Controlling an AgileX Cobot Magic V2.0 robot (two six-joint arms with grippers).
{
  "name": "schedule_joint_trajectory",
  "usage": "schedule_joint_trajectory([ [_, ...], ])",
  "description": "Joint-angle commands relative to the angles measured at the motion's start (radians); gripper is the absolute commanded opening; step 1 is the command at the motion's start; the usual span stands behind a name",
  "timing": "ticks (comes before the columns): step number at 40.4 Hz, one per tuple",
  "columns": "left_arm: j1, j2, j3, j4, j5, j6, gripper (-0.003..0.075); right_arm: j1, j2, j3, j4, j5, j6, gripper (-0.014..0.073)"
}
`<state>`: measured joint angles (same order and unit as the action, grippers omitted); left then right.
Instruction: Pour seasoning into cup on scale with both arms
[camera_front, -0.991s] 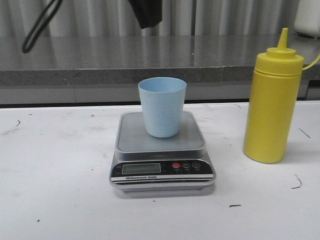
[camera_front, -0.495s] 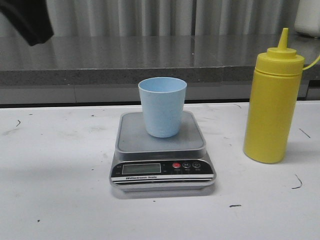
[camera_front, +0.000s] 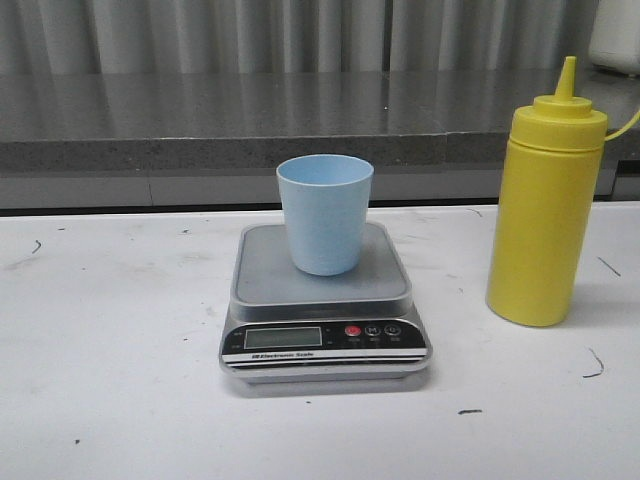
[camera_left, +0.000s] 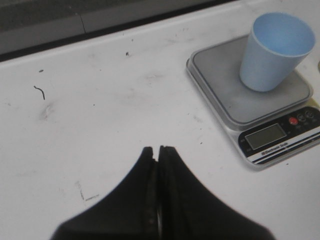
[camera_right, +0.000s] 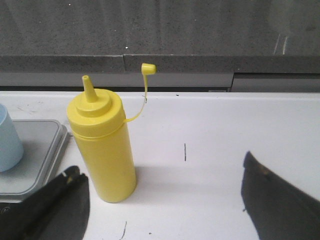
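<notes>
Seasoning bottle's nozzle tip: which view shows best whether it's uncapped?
The right wrist view. There the seasoning bottle stands whole, its nozzle bare and the little tip cap dangling off on its strap. The front view shows the bottle but not the cap; the left wrist view misses it.

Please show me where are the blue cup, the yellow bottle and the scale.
cup (camera_front: 325, 215), front view, middle of its side wall.
yellow bottle (camera_front: 545, 220), front view, middle of its body.
scale (camera_front: 265, 275), front view, bare left part of its platform.
</notes>
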<state>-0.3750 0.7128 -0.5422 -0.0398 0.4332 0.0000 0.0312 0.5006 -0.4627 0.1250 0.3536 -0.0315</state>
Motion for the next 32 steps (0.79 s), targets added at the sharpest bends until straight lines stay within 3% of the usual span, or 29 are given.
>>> schedule_joint_trajectory([
  [1, 0.001, -0.147, 0.046, -0.028, -0.151, -0.012, -0.0020, -0.005, 0.009, -0.032, -0.001, -0.069, -0.008, 0.0633],
  [15, 0.001, -0.577, 0.172, -0.028, -0.166, -0.012, -0.0020, -0.005, 0.010, -0.032, -0.001, -0.074, -0.008, 0.0633],
  [32, 0.001, -0.652, 0.172, -0.028, -0.166, -0.012, -0.0020, 0.024, 0.278, -0.035, 0.008, -0.304, -0.008, 0.0633],
])
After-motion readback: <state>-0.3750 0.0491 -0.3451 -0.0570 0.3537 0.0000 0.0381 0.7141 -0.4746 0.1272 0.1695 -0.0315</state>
